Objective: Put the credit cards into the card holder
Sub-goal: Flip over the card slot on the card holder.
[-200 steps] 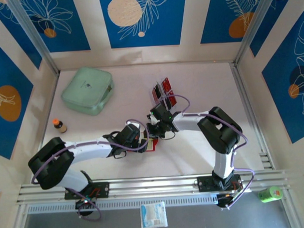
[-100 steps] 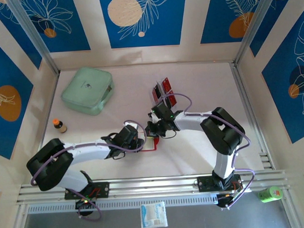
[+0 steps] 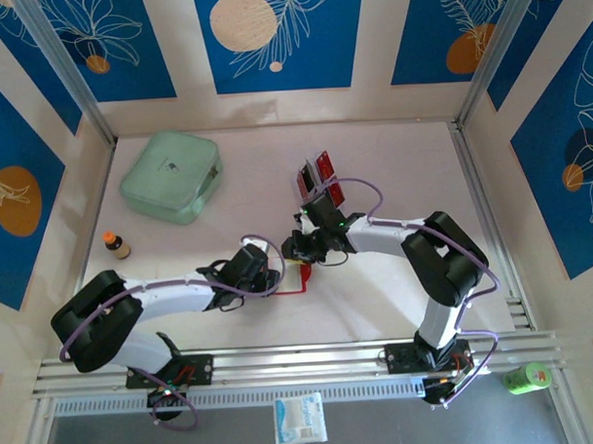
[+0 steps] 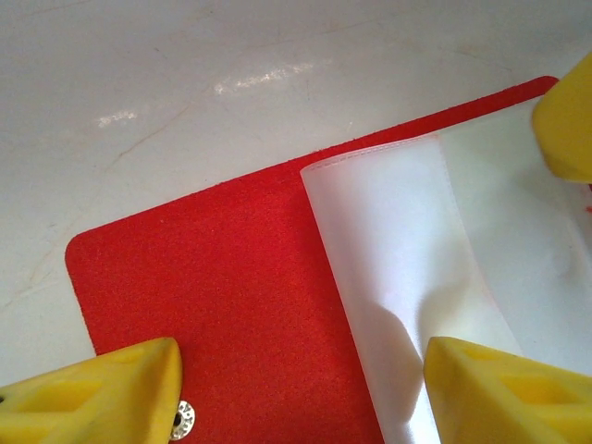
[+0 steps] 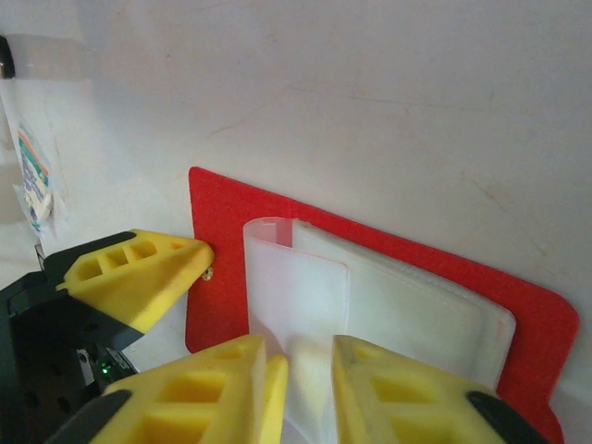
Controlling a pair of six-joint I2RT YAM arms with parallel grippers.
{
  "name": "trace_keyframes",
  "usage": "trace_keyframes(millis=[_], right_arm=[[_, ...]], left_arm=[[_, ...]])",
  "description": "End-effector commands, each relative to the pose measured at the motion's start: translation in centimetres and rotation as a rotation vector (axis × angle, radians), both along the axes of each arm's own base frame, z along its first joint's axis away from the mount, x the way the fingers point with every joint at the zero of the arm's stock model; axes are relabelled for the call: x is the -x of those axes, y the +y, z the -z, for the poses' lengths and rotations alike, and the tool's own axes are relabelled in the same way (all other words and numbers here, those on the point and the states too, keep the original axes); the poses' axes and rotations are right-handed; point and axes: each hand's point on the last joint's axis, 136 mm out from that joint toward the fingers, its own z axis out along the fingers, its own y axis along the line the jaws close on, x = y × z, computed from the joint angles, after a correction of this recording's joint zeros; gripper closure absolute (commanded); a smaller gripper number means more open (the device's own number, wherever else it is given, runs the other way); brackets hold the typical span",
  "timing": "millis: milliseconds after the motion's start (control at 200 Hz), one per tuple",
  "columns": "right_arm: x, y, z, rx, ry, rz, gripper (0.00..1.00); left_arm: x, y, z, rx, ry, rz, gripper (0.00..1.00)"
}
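Card holder (image 4: 231,305) plain, packet (image 3: 299,419) print illegible

The red card holder (image 5: 217,268) lies open and flat on the table (image 3: 402,160), frosted inner sleeves curling upward, a metal snap near the middle of one end. Beyond it, red-and-dark credit cards (image 3: 322,174) stand tilted on edge.

Top view: the card holder (image 3: 302,278) lies mostly under the left gripper (image 3: 277,277) and the right gripper (image 3: 294,255); only a pale sleeve area and a red edge show beside them.

Left wrist view: picture edges cut the holder off beyond the fingers (image 4: 111,384); one finger half covers the snap stud (image 4: 183,421).

Right wrist view: the right gripper's fingers hide the near edge of the clear sleeves (image 5: 407,305).
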Motion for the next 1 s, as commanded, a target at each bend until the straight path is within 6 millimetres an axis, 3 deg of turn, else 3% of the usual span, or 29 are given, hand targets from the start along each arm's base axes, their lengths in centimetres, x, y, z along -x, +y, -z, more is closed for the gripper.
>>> trace_keyframes(millis=[0,560,990], right_arm=[[1.0,0.2,1.2,0.005,0.043,-0.020,0.69],[1.3,0.5,2.3,0.003,0.077,-0.033,0.61],[1.2,1.4,1.6,-0.020,0.076,-0.057,0.61]], left_arm=[[1.3,0.3,1.1,0.013,0.053,0.014,0.31],[1.2,0.7,0.7,0.043,0.015,-0.004,0.33],[0.9,0.4,-0.1,0.067,-0.012,0.003,0.26]])
